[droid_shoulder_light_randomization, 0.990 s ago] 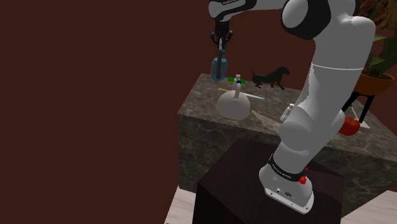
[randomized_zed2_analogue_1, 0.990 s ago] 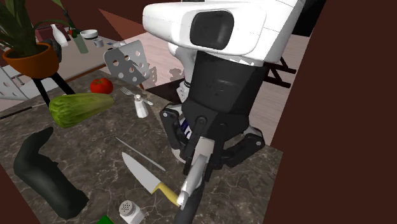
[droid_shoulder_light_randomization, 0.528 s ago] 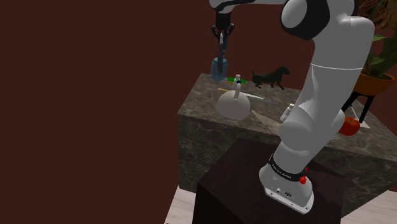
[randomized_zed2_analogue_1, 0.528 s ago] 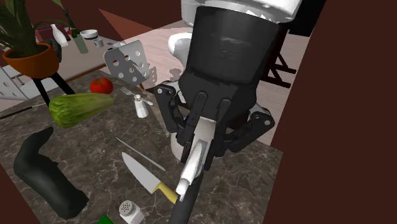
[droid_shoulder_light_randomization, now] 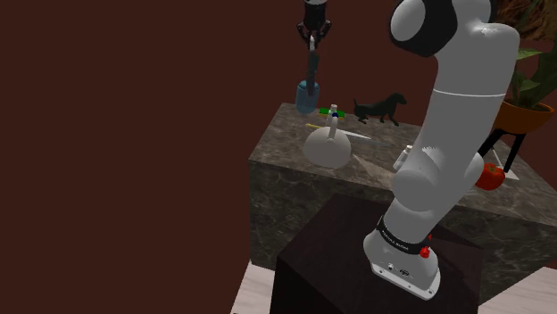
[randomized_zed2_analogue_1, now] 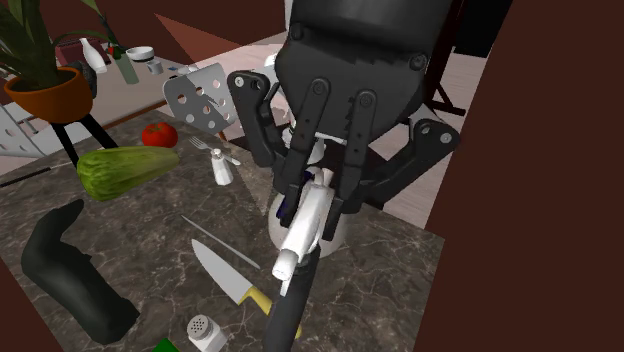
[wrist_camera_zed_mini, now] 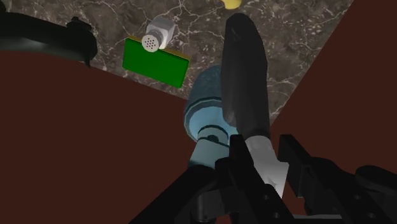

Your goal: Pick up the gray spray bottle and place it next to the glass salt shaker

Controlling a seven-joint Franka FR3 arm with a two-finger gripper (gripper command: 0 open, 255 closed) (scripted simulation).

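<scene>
Jaws clamp the white head of the dark spray bottle (wrist_camera_zed_mini: 245, 83); it hangs upright above the surface (wrist_camera_zed_mini: 292, 38), ready to carry to the salt shaker (wrist_camera_zed_mini: 156, 33).

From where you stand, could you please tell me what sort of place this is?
Probably a home kitchen: a dark veined counter carries a kitchen knife, a tomato and a salt shaker.

The black two-finger gripper (droid_shoulder_light_randomization: 311, 37) clasps a slim dark-grey bottle (droid_shoulder_light_randomization: 311, 64) by its top — it hangs directly beside a blue-grey bottle (droid_shoulder_light_randomization: 308, 93) at the dark marble counter's (droid_shoulder_light_randomization: 287, 153) far corner.
</scene>
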